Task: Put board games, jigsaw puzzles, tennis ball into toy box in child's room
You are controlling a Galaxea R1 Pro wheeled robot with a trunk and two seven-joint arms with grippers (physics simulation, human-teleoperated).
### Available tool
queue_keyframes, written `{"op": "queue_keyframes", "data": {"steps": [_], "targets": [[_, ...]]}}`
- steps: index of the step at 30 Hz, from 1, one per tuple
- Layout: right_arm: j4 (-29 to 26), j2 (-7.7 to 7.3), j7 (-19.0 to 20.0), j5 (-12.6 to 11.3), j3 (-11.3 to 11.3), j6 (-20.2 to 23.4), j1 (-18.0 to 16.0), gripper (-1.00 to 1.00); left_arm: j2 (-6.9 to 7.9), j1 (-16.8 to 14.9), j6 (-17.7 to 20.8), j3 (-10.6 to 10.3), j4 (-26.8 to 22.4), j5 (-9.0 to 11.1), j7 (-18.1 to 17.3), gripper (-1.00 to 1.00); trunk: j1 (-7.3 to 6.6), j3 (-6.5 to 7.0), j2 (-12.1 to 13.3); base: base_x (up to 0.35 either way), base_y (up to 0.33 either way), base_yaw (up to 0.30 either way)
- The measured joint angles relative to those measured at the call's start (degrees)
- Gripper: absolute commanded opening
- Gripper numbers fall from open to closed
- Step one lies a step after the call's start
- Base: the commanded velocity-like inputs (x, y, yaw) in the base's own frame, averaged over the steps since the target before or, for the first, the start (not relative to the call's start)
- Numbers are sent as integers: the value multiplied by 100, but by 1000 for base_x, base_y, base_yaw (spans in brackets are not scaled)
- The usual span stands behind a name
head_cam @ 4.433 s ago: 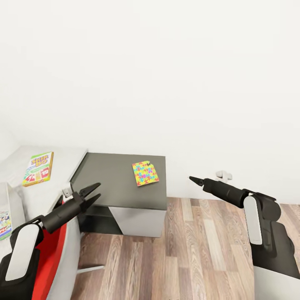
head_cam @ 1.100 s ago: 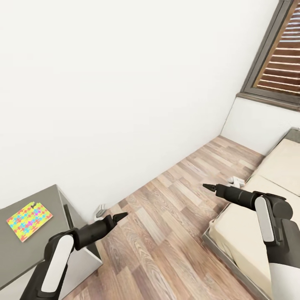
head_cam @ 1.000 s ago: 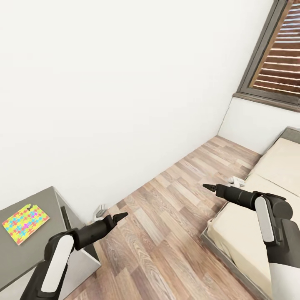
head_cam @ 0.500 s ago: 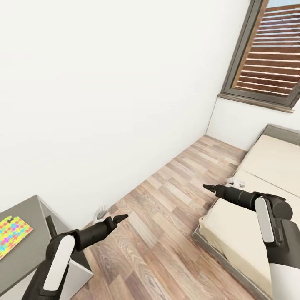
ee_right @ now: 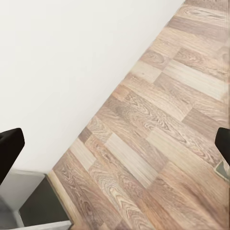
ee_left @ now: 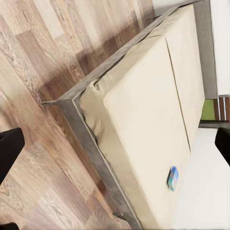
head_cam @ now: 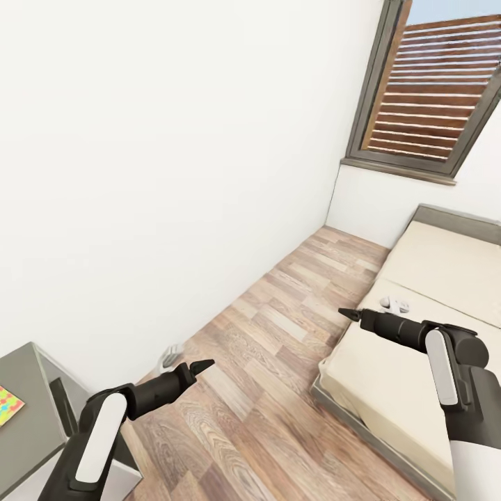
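Observation:
The bed (head_cam: 417,334) with its beige mattress lies at the right in the head view, and the left wrist view shows the bed (ee_left: 143,110) too. On that mattress lies a small flat blue-and-green item (ee_left: 173,178), too small to identify. A sliver of a jigsaw puzzle (head_cam: 8,401) sits on the dark table (head_cam: 28,424) at the lower left edge. My left gripper (head_cam: 202,364) hangs open over the floor, holding nothing. My right gripper (head_cam: 346,313) is open and empty near the bed's near corner. The toy box and tennis ball are out of view.
A wood-plank floor (head_cam: 278,362) runs between the white wall (head_cam: 174,174) and the bed. A grey-framed window (head_cam: 431,90) with brown slats sits above the bed's far end. The right wrist view shows floor (ee_right: 158,143), wall and a table corner (ee_right: 33,206).
The camera has swung right: the table and puzzle slid to the left edge, while the bed and window came further into view. Both arms keep their pose.

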Motion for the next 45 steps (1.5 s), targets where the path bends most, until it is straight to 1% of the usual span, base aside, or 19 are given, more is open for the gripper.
{"op": "queue_keyframes", "data": {"steps": [11,22,34,45], "targets": [[-2,2,0,1,3,0,6,100,-2,-8,0,-1,22,-1,5,100,242,-113,-442,0,0,-180],[-3,37,1,12,24,0,13,100,-15,-22,1,-16,34,-3,29,100,484,-226,-883,0,0,-180],[-3,23,1,8,19,0,16,100,-25,-55,1,-24,112,-7,55,100,747,-350,-1365,0,0,-180],[-3,57,1,11,69,0,23,100,-34,-106,1,-31,185,-11,74,100,989,-463,-1807,0,0,-182]]}}
